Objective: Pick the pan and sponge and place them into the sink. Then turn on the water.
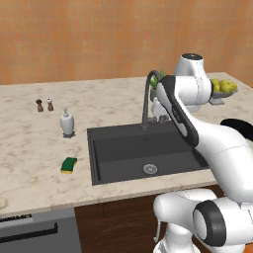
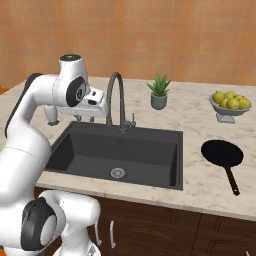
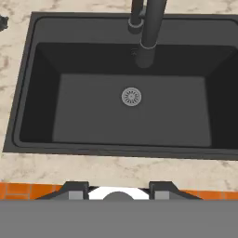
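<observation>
The gripper hangs above the sink, fingers apart, holding nothing. The pan lies on the worktop by the sink's right edge, the sponge by its left.

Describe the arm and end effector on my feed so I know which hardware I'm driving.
The arm is made of glossy white rounded segments with dark grey to black bands and caps at the joints. No cables show. The end effector has a white body with two small dark grey finger tips.
</observation>
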{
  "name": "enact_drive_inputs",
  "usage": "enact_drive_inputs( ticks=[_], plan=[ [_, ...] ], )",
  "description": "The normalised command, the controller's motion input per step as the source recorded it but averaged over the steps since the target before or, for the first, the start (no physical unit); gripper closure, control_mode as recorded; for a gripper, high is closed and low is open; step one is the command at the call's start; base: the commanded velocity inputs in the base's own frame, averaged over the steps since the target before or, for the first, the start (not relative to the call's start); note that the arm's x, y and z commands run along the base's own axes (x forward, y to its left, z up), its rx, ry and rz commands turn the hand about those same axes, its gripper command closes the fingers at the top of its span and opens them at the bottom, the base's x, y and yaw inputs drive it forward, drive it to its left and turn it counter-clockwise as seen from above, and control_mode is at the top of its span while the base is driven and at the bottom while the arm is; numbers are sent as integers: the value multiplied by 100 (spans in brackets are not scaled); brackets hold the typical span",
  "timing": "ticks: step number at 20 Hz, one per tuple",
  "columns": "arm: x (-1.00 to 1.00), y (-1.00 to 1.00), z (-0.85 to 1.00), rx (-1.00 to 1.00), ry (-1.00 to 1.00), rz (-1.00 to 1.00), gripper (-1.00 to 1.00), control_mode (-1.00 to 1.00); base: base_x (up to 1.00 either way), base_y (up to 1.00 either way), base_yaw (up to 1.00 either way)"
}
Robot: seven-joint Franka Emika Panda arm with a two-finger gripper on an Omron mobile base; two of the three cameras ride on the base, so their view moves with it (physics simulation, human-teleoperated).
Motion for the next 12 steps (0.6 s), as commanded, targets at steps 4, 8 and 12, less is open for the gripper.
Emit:
enact_drive_inputs(
  ticks=[4, 8, 12],
  plan=[
    [-11, -34, 0, 0, -5, 0, -100, -100, 0, 0, 0],
    [-29, -71, 0, 0, -7, 0, -100, -100, 0, 0, 0],
    [-27, -74, -12, 0, 0, -4, -100, -100, 0, 0, 0]
  ],
)
